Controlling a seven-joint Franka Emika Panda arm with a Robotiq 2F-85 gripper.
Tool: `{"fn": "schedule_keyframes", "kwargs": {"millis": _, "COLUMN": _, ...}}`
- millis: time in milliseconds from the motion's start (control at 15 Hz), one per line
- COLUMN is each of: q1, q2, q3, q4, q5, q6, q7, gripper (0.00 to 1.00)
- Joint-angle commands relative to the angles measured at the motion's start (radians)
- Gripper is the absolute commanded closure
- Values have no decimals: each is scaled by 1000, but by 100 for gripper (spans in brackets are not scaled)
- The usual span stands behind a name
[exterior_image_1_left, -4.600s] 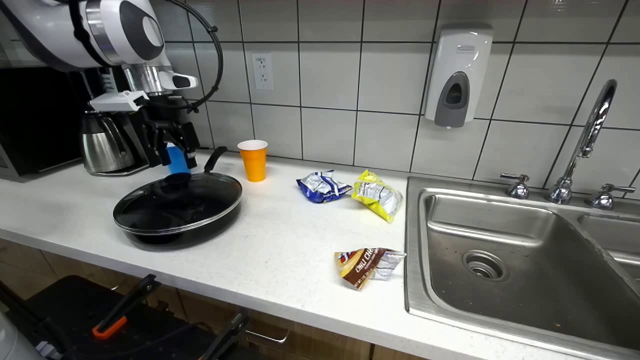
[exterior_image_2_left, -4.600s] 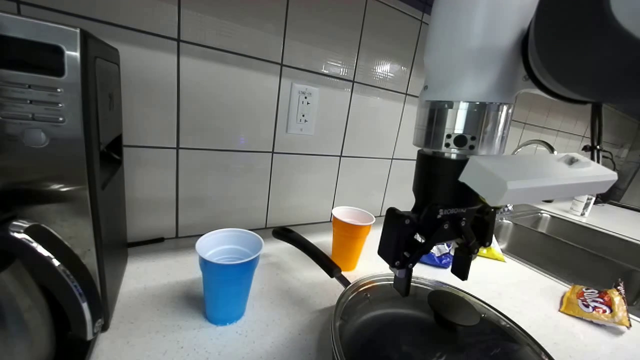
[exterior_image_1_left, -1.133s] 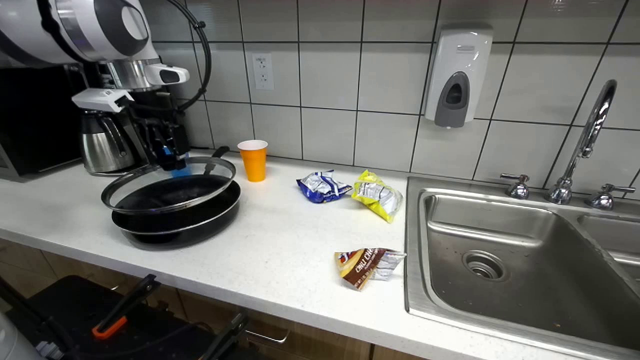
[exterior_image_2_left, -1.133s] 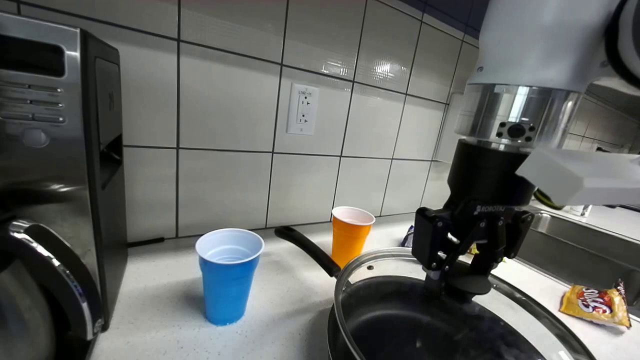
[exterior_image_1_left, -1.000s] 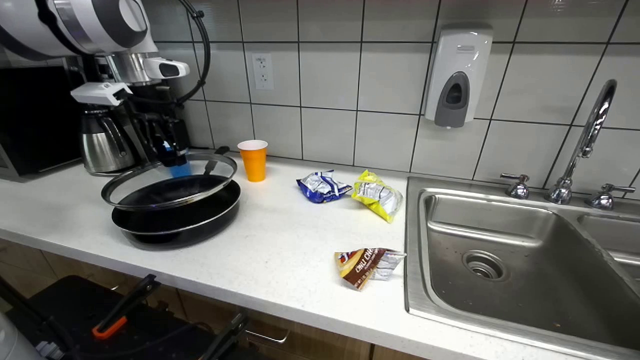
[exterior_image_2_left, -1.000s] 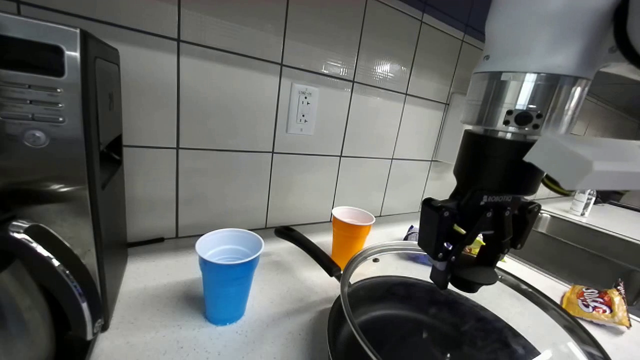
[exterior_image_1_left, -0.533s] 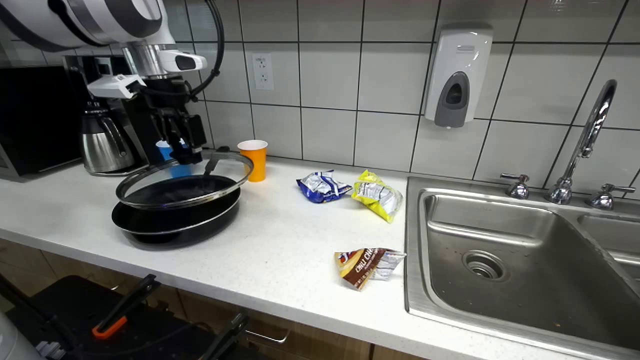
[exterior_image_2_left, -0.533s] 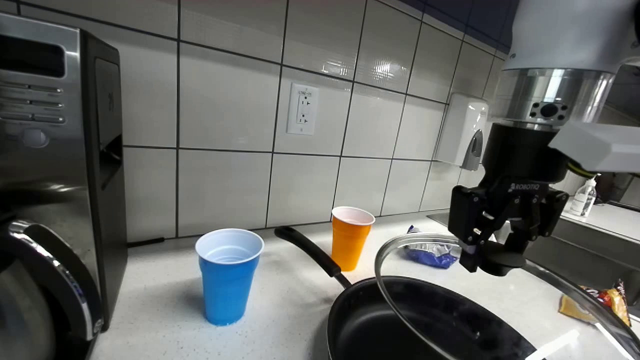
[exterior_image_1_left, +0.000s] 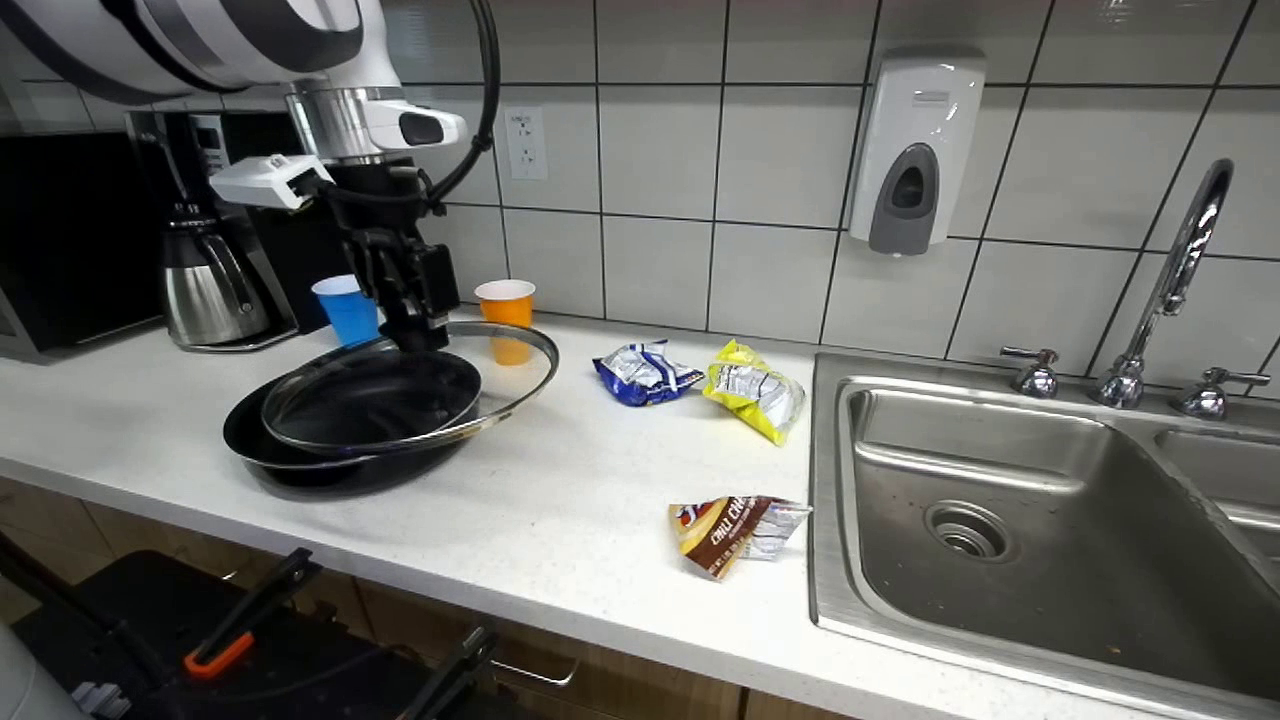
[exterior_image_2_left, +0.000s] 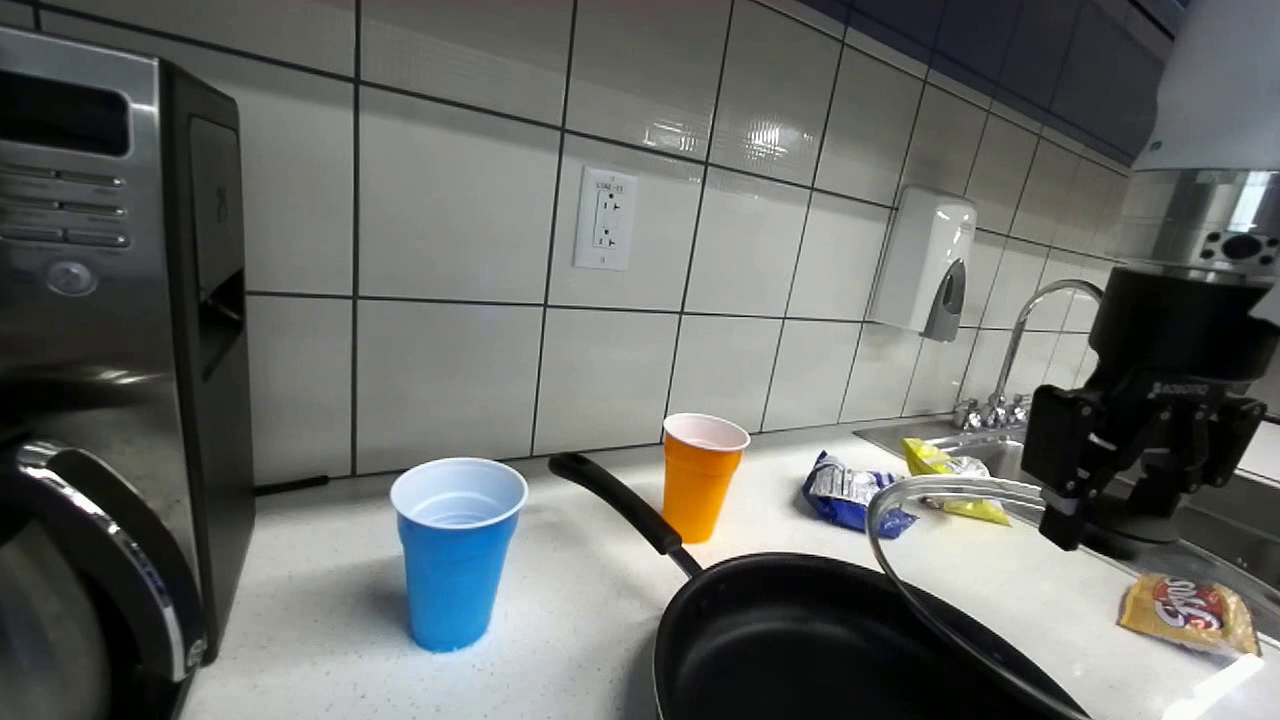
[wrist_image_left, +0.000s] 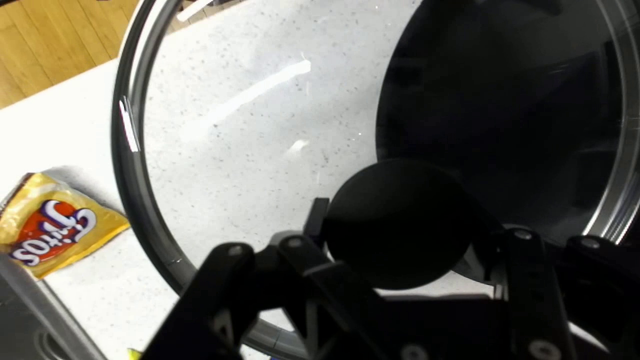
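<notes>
Grasping the round black knob (wrist_image_left: 397, 217) of a glass pan lid (exterior_image_1_left: 410, 395), the Robotiq gripper (wrist_image_left: 400, 230) has its fingers (wrist_image_left: 317, 217) on either side of it. The lid hangs off-centre, partly above the black frying pan (exterior_image_1_left: 330, 476) and partly above the white countertop (exterior_image_1_left: 560, 520); whether the two rims touch, I cannot tell. A blue plastic cup (exterior_image_2_left: 455, 570) and an orange plastic cup (exterior_image_2_left: 700, 485) stand on either side of the pan's handle (exterior_image_2_left: 615, 500), and a Fritos bag (wrist_image_left: 55, 227) lies just beside the steel sink (exterior_image_1_left: 830, 530).
</notes>
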Motion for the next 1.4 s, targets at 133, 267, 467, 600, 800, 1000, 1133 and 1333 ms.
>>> {"fn": "schedule_keyframes", "kwargs": {"millis": 133, "q1": -90, "q2": -126, "q3": -42, "q4": -47, "q5": 26, "q6": -31, "q7": -98, "gripper": 62}}
{"fn": "schedule_keyframes", "kwargs": {"millis": 267, "q1": -124, "q2": -139, "q3": -58, "q4": -44, "q5": 15, "q6": -42, "q7": -111, "gripper": 62}}
{"fn": "schedule_keyframes", "kwargs": {"millis": 467, "q1": -174, "q2": -146, "q3": -77, "q4": -42, "q5": 3, "q6": -51, "q7": -131, "gripper": 62}}
{"fn": "schedule_keyframes", "kwargs": {"millis": 600, "q1": -199, "q2": -135, "q3": -92, "q4": -42, "q5": 4, "q6": -43, "q7": -149, "gripper": 62}}
{"fn": "schedule_keyframes", "kwargs": {"millis": 800, "q1": -232, "q2": -101, "q3": -117, "q4": -43, "q5": 4, "q6": -6, "q7": -167, "gripper": 62}}
{"fn": "schedule_keyframes", "kwargs": {"millis": 1000, "q1": -261, "q2": -64, "q3": -134, "q4": -45, "q5": -9, "q6": 27, "q7": -180, "gripper": 62}}
{"fn": "schedule_keyframes", "kwargs": {"millis": 1133, "q1": -279, "q2": -32, "q3": -138, "q4": -46, "q5": -25, "q6": 56, "q7": -181, "gripper": 62}}
{"fn": "schedule_keyframes", "kwargs": {"millis": 1333, "q1": -301, "q2": 24, "q3": -136, "q4": -46, "q5": -63, "q6": 121, "q7": -168, "gripper": 62}}
